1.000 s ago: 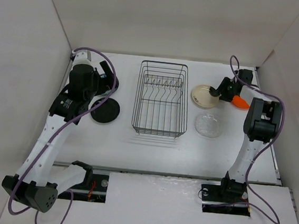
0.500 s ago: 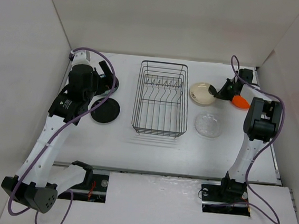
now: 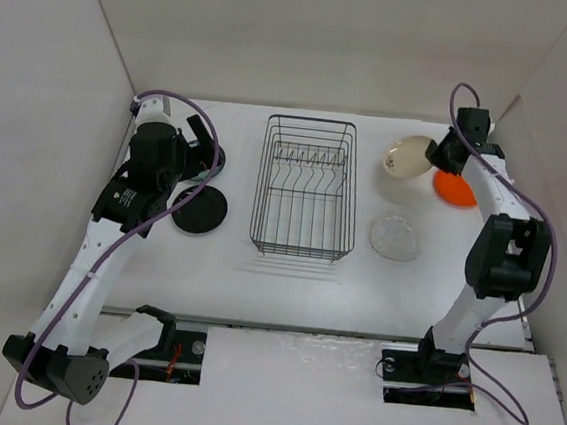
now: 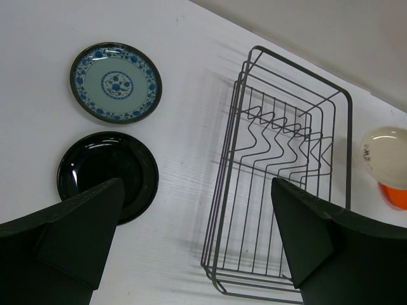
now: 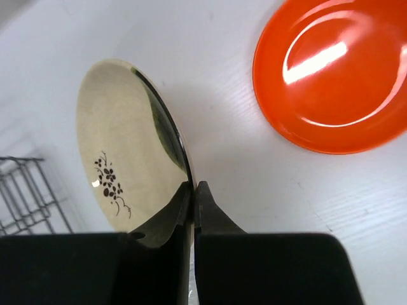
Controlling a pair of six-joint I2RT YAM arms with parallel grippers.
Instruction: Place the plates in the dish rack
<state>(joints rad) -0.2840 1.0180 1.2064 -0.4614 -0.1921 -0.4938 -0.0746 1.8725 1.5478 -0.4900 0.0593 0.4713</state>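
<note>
Your right gripper (image 5: 194, 188) is pinched tight on the rim of the cream plate (image 5: 121, 152), its two fingers almost meeting with the thin edge between them. The plate is tipped up on edge, and its pale face with a small dark flower sprig is turned toward the rack (image 3: 312, 121). In the top view the plate looks lifted off the table (image 3: 287, 283), out past the rack's far right corner. Just beside it, on the side away from the rack, the orange plate (image 5: 337, 76) lies flat on the table, glossy and apart from the cream one. Nearer to you on that same side, the glass plate (image 3: 396, 237) lies flat, close to the rack's right wall but not touching it.

The rack stands in the middle of the table with its long side running away from you, and its row of dividers (image 3: 309, 160) is in the far half. All five plates are outside it.

Your left gripper (image 4: 197, 184) hangs above the table to the left of the rack with its jaws spread wide, holding nothing. In its wrist view the black plate (image 4: 108, 175) lies flat near the rack's left wall, partly hidden by one finger. The teal plate (image 4: 116, 82) lies flat just beyond it, the two close together but with a strip of table between them
</note>
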